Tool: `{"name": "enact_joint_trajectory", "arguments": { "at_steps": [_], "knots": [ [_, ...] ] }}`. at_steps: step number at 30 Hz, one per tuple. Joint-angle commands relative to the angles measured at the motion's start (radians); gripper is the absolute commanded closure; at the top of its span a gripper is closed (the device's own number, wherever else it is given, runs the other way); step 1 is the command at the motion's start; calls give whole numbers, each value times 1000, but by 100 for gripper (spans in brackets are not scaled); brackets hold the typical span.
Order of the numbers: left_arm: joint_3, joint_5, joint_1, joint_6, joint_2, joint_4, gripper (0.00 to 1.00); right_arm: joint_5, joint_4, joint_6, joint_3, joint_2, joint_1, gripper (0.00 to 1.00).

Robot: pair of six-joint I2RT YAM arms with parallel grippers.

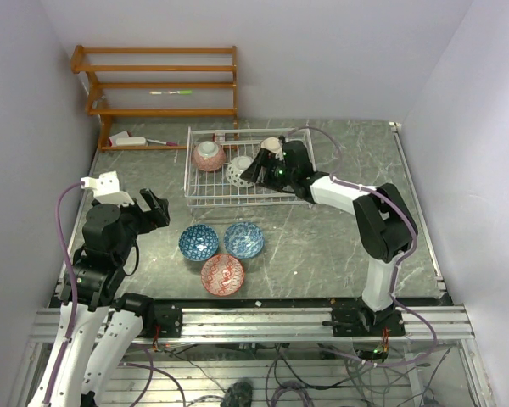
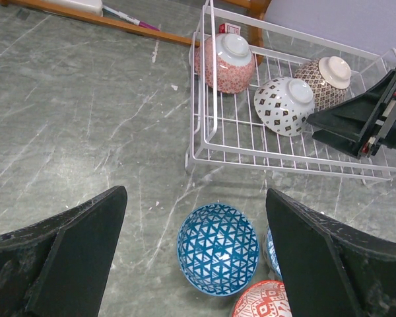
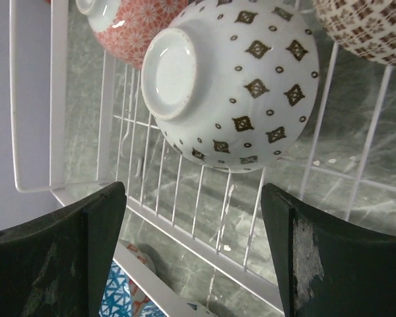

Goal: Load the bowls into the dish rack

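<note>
Currently, white wire-grid dish rack (image 1: pixel 189 165) holds three inverted ceramic bowls: red-patterned bowl (image 1: pixel 208 156), black-and-white dotted bowl (image 1: pixel 238 171), tan bowl (image 1: pixel 272 146), foot rings up, presumably to drain. Right gripper (image 3: pixel 193 198) hangs just beside the black-and-white one, jaws spread, empty. First blue bowl (image 1: pixel 198 242), second blue bowl (image 1: pixel 243 239) and red swirl bowl (image 1: pixel 222 274) sit upright on grey marbled table (image 1: pixel 339 254). Left gripper (image 2: pixel 197 198), jaws spread and empty, hovers near, seemingly poised to collect.

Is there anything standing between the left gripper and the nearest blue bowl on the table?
Nothing visible does. The left gripper is open, and the blue bowl lies rim up just ahead of its fingers. A second blue bowl and a red bowl sit close beyond it, not between.
</note>
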State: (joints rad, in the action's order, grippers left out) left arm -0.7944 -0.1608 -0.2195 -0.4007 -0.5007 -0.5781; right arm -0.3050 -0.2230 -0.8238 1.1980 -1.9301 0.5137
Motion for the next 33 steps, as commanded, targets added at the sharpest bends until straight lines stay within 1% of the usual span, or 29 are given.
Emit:
{"name": "enact_joint_trajectory", "arguments": {
  "at_steps": [1, 5, 8, 11, 17, 18, 20, 21, 23, 28, 33],
  "knots": [
    [1, -11, 11, -4, 8, 0, 2, 125, 177, 136, 95, 67, 29, 17],
    [1, -10, 11, -4, 9, 0, 2, 245, 328, 252, 190, 63, 89, 20],
    [1, -11, 11, -4, 7, 1, 2, 300, 393, 288, 240, 48, 123, 21],
    [1, -8, 11, -4, 5, 1, 2, 291, 391, 277, 238, 40, 134, 25],
    [3, -2, 11, -3, -2, 2, 2, 262, 355, 266, 235, 10, 138, 30],
    [2, -2, 11, -3, -3, 2, 2, 264, 355, 264, 243, -1, 137, 33],
    [2, -1, 11, -1, -5, 2, 2, 273, 357, 269, 268, -25, 137, 45],
    [3, -1, 11, -2, -5, 2, 2, 277, 357, 273, 279, -38, 137, 53],
    [2, -2, 11, -3, -4, 2, 2, 289, 358, 279, 299, -59, 137, 63],
    [2, 0, 11, -3, -3, 3, 3, 303, 350, 276, 319, -84, 137, 65],
    [1, 3, 11, -1, -5, 4, 3, 374, 348, 294, 352, -141, 136, 66]
  ]
}}
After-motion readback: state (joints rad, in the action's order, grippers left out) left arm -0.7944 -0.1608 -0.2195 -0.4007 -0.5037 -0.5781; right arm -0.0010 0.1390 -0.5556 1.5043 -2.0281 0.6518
